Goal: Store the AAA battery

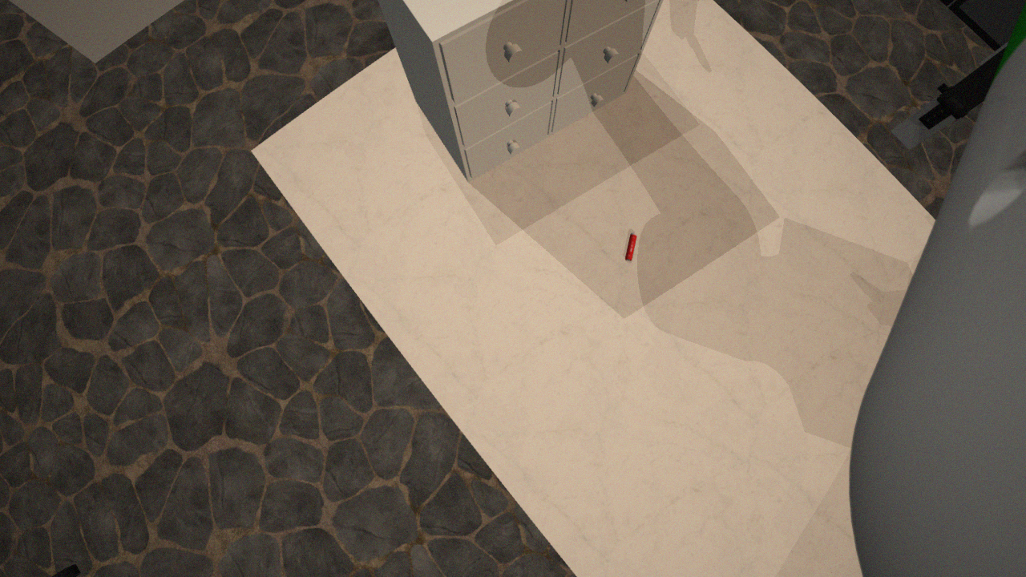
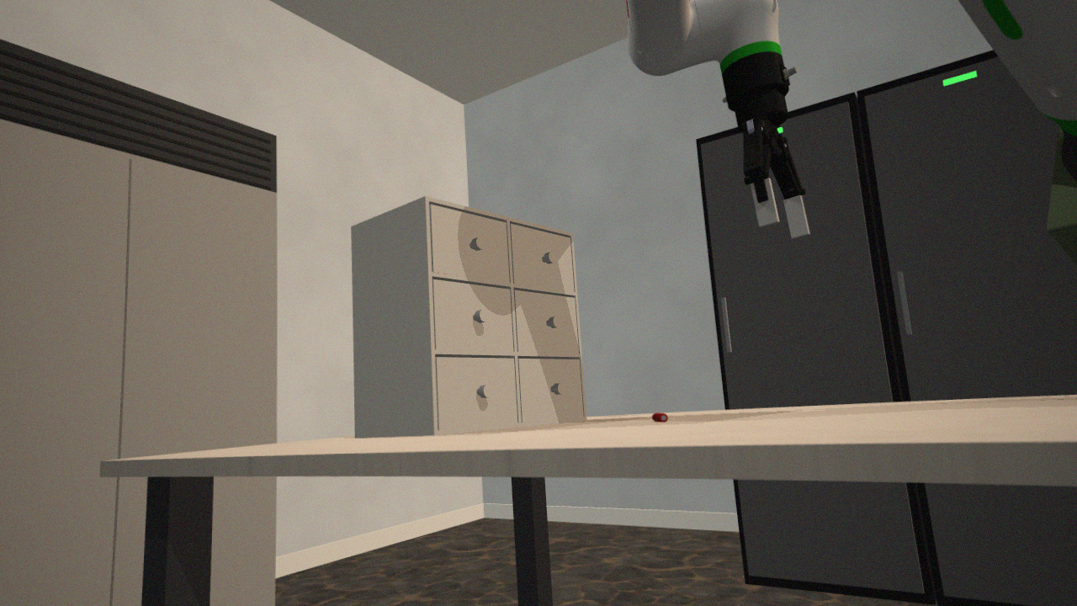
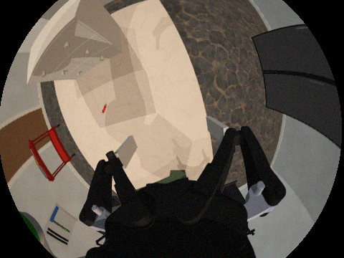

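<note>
The jaws (image 1: 916, 130) (image 2: 781, 216) hung spread wide. The red battery (image 1: 630, 247) (image 2: 660, 417) (image 3: 104, 108) lay on the surface (image 1: 502, 373) (image 2: 602, 459) (image 3: 165, 89), apart from them.

The chest of drawers (image 1: 438, 78) (image 2: 391, 324) (image 3: 73, 54) stands on the table (image 1: 466, 301) (image 2: 602, 463) (image 3: 172, 89), its six drawers pushed in, two across and three high. In front of it, apart from its face, the battery (image 1: 630, 247) (image 2: 660, 417) (image 3: 104, 108) lies on the tabletop. My open jaws hang above table height (I see battery and chest beyond my fingers). In the exterior view, the tall cabinets (image 2: 790, 286) (image 3: 297, 72) stand behind the table, right of the chest.
</note>
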`<state>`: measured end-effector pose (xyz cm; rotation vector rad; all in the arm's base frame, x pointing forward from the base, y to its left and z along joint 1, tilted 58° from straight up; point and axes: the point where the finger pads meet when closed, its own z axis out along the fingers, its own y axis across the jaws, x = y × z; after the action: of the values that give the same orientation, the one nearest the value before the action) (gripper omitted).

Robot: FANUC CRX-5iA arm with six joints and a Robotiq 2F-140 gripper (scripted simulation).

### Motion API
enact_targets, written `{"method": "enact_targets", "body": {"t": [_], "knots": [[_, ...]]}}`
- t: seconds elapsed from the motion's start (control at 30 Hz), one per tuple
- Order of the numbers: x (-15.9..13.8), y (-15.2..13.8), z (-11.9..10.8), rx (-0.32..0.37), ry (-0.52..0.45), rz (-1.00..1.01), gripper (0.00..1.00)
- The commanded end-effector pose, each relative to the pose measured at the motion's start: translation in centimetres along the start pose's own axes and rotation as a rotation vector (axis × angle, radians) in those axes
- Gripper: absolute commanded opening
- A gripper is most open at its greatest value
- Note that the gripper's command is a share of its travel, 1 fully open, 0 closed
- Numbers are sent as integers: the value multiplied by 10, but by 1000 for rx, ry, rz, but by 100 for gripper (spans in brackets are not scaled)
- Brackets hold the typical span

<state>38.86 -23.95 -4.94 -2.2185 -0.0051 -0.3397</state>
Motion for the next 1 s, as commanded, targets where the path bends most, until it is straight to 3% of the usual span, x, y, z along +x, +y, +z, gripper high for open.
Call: {"method": "enact_targets", "body": {"t": [0.0,0.03,0.1,0.13,0.2,0.23,0.37,0.43,0.5,0.6,0.97], "knots": [[22,-39,-31,11,25,-11,100],[33,-64,-48,20,41,-23,100],[37,-74,-55,20,41,-23,100],[46,-100,-71,29,52,-36,100],[48,-107,-76,29,52,-36,100],[55,-137,-94,35,59,-48,100],[56,-137,-94,35,59,-48,100],[62,-182,-118,43,65,-69,100],[62,-182,-118,43,65,-69,100],[64,-206,-130,47,65,-80,100],[64,-207,-130,47,65,-81,100]]}}
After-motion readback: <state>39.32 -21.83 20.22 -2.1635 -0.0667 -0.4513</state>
